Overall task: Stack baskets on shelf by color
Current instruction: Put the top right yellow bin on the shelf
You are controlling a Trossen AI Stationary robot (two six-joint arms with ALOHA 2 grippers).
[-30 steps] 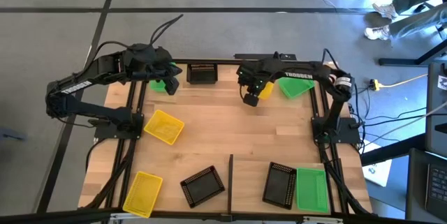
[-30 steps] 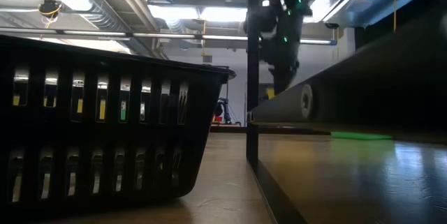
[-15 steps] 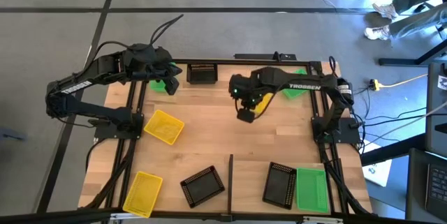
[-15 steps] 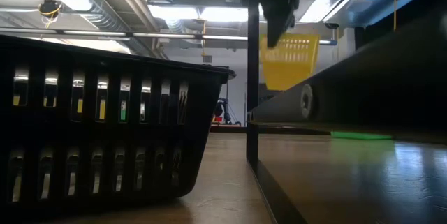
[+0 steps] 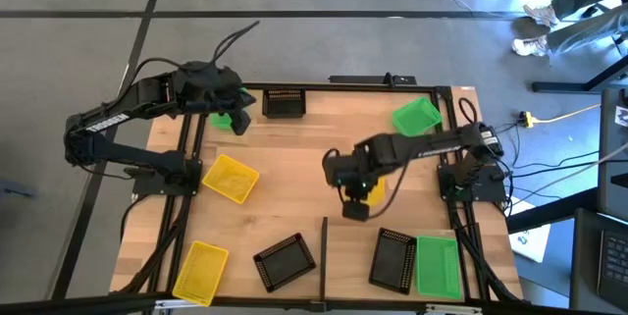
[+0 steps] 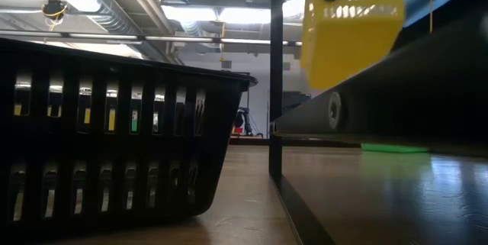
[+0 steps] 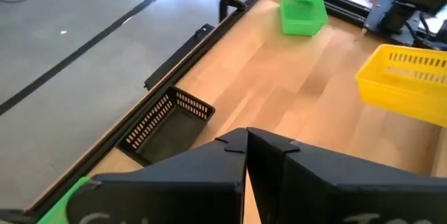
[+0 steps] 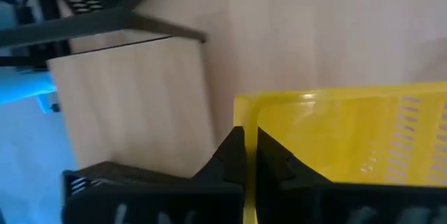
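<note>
Grey floor all around, and in the middle the planked wooden tabletop [image 5: 294,158] with baskets scattered over it. The right end effector [image 5: 355,200] sits over the middle of the tabletop, pinched tight on the rim of a yellow basket [image 6: 352,27], which hangs in the air well off the wood in the low view; the right wrist view shows the two fingers [image 8: 234,155] squeezed together over that yellow wall. The left end effector [image 5: 238,107] is parked at the far left corner, closed with nothing between its fingers, right above a green basket [image 5: 225,120] lying there. A black basket [image 5: 284,103] sits at the far edge next to it, and another green basket [image 5: 416,119] is tilted near the far right corner. Another yellow basket lies about halfway up the left side. Along the near side: one more yellow basket [image 5: 230,178] [image 5: 201,272] on the left, a black one [image 5: 285,261] beside the thin black bar [image 5: 324,256], and on the pale shelf [image 5: 353,256] past the bar a black one [image 5: 393,258] touching a green one [image 5: 437,266]. All of them look empty.
</note>
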